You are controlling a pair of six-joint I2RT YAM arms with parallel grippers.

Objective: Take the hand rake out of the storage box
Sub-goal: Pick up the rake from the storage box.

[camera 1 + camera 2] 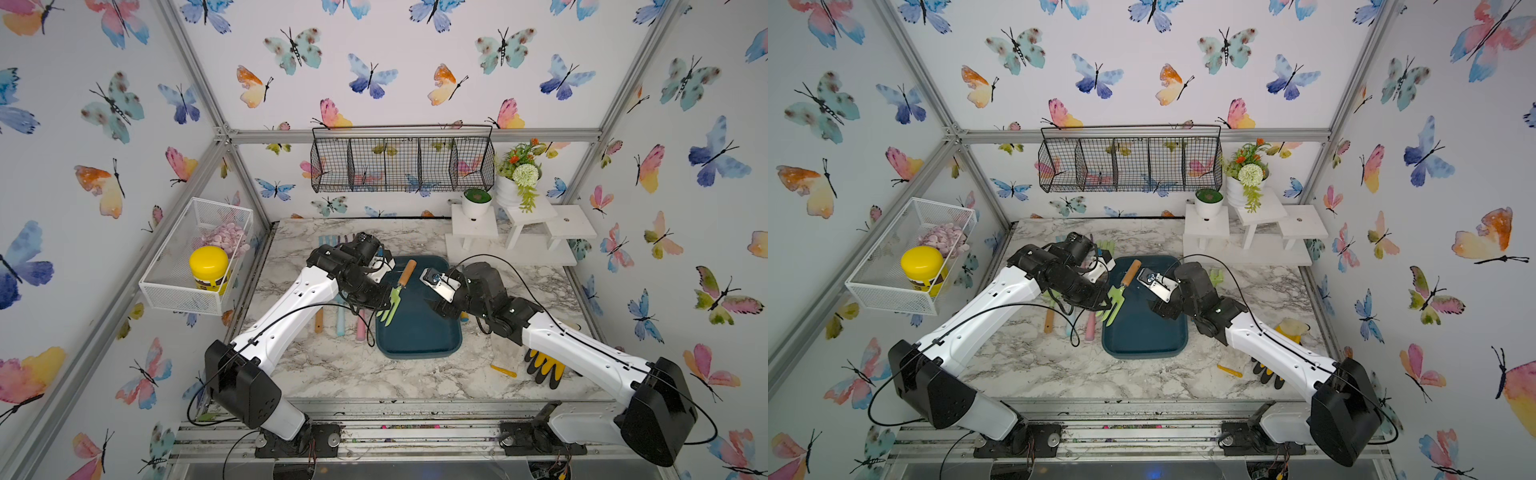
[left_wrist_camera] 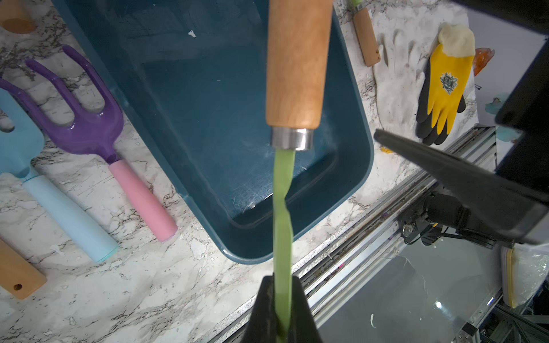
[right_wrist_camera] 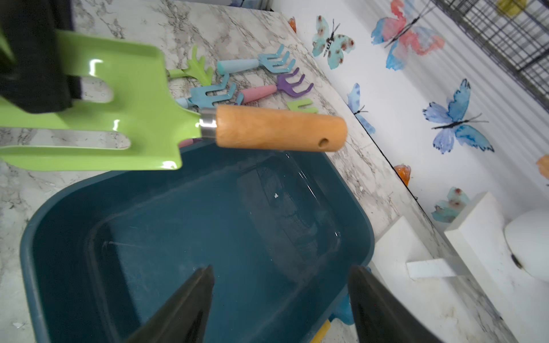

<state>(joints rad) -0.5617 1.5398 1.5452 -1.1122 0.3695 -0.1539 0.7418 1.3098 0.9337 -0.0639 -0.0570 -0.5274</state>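
Right, far to the left of the storage box, a white mesh basket hangs on the wall with a yellow-lidded jar inside. Closer in, just left of the box, garden tools lie flat on the marble table: a wooden handle, a pale blue handle, then a pink handle.

Now the action. The left gripper reaches in over the box's left side and is clamped tight on the green metal head of the hand rake. The rake is up in the air, off the box floor. Its wooden grip angles towards the back over the box's left half, and its prongs point to the front by the left rim. Behind the box, a black wire rack hangs on the back wall.

Over the right half of the box hovers the right gripper. Its fingers stand apart with nothing between them, only bare teal floor below. It touches neither rake nor box, as far as the wrist view shows.

Right of the box, a yellow-and-black glove lies on the table, with a small yellow item between glove and box. Behind the box to the right, potted plants sit on a white stand.
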